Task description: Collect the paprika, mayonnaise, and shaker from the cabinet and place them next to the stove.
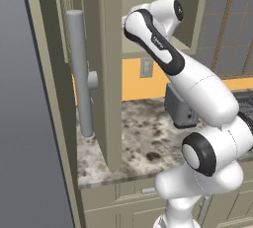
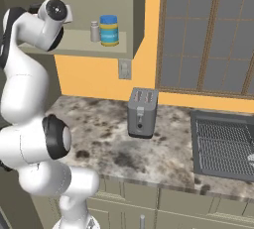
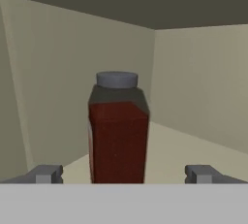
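Inside the cabinet [image 2: 130,5], the gripper [image 3: 123,174] has its fingers spread wide either side of the upright paprika [image 3: 118,131], whose base is cut off. Mayonnaise [image 2: 109,30] and shaker [image 2: 95,31] share the shelf.

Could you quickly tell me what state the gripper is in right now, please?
Gripper: open, holding nothing; its fingertips stand either side of the paprika on the cabinet shelf.

Orange wall [image 2: 94,77] with outlet [image 2: 125,68], mottled stone counter [image 2: 106,139], grey toaster [image 2: 142,112], dark gridded window [image 2: 208,34]
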You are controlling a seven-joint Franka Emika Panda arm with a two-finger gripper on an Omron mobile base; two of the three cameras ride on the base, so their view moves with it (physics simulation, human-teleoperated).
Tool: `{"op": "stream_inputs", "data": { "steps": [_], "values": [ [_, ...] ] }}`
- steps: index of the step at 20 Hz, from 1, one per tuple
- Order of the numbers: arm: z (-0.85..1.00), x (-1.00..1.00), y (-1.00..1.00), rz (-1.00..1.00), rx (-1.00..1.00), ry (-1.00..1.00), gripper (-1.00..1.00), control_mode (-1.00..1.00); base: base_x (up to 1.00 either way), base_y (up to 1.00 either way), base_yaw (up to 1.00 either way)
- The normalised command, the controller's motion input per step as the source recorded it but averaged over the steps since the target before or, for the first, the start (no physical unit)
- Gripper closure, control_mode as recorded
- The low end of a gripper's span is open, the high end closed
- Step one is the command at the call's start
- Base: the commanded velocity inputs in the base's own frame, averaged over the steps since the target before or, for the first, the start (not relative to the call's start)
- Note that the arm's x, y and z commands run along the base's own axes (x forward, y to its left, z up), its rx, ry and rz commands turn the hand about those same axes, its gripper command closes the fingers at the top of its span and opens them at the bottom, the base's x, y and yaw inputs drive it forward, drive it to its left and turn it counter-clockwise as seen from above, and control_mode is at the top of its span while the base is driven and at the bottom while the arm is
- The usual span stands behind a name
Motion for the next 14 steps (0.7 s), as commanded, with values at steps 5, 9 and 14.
{"op": "stream_inputs", "data": {
  "steps": [5, 9, 14],
  "values": [
    [0.0, 0.19, 0.01, 0.09, 0.0, 0.0, -1.0, -1.0, 0.0, 0.0, 0.0],
    [0.0, 0.2, 0.0, 0.12, 0.0, 0.0, -1.0, -1.0, 0.0, 0.0, 0.0],
    [0.0, 0.2, 0.01, 0.1, 0.0, 0.0, -1.0, -1.0, 0.0, 0.0, 0.0]
  ]
}}
